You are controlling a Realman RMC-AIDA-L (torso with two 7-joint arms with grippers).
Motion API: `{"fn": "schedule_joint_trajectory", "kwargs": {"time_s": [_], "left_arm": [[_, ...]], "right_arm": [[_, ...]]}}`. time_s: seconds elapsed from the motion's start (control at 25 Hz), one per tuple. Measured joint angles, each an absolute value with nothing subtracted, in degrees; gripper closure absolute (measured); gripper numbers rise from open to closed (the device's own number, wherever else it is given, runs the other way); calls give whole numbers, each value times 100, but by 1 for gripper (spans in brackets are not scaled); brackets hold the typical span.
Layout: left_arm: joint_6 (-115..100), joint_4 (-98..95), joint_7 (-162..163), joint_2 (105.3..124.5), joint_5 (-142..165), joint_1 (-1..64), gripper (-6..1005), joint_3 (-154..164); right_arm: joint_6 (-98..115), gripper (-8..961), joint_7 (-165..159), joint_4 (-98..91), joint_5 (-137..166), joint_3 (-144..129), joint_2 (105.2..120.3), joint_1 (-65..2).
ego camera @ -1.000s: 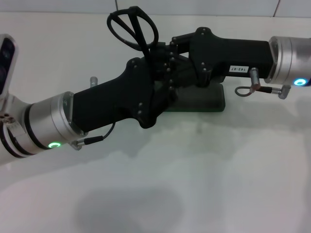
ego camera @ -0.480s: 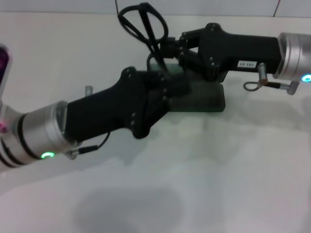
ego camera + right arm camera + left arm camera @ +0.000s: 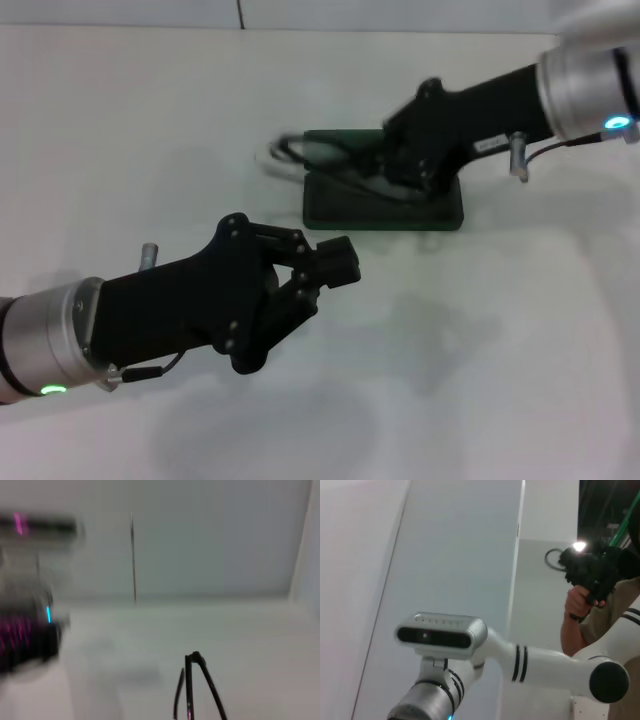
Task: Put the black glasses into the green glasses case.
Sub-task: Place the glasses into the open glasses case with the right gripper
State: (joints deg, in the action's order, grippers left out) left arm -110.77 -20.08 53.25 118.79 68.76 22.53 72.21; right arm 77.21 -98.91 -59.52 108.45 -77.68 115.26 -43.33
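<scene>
Robot lab: bare white table (image 3: 480, 380), person (image 3: 600, 630) filming.

In the head view we see two arms alike in build. The left gripper (image 3: 335, 262), lower left of the frame, is matte black, angular, with small screws along its linkage plates. Behind it sits a silver cylindrical wrist (image 3: 55, 335) with a black band and a green light; a thin black cable (image 3: 165, 368) loops beneath. The right gripper (image 3: 395, 165), upper right, is likewise black, carrying a small white label (image 3: 487, 145); its silver wrist (image 3: 585, 90) shows a blue-green light.
</scene>
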Motion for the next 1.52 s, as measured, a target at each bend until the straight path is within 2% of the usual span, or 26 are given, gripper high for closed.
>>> {"fn": "schedule_joint_trajectory", "kwargs": {"time_s": [0.08, 0.44, 1.04, 1.52], "left_arm": [[-11062, -1996, 5294, 11881, 6874, 2249, 937, 7209], [-10803, -1975, 5215, 11908, 6873, 2237, 937, 7207], [-10731, -1887, 5212, 11927, 6837, 2239, 936, 7207], [-10654, -1890, 5212, 11935, 6828, 2282, 935, 7207]], "right_arm": [[7613, 883, -10647, -6453, 11979, -8183, 11590, -4533], [6710, 881, -11374, -6268, 13406, -9375, 11602, -4997], [5378, 880, -11446, -5792, 13697, -10420, 11619, -5050], [5125, 878, -11594, -5637, 13693, -10450, 11619, -5038]]}}
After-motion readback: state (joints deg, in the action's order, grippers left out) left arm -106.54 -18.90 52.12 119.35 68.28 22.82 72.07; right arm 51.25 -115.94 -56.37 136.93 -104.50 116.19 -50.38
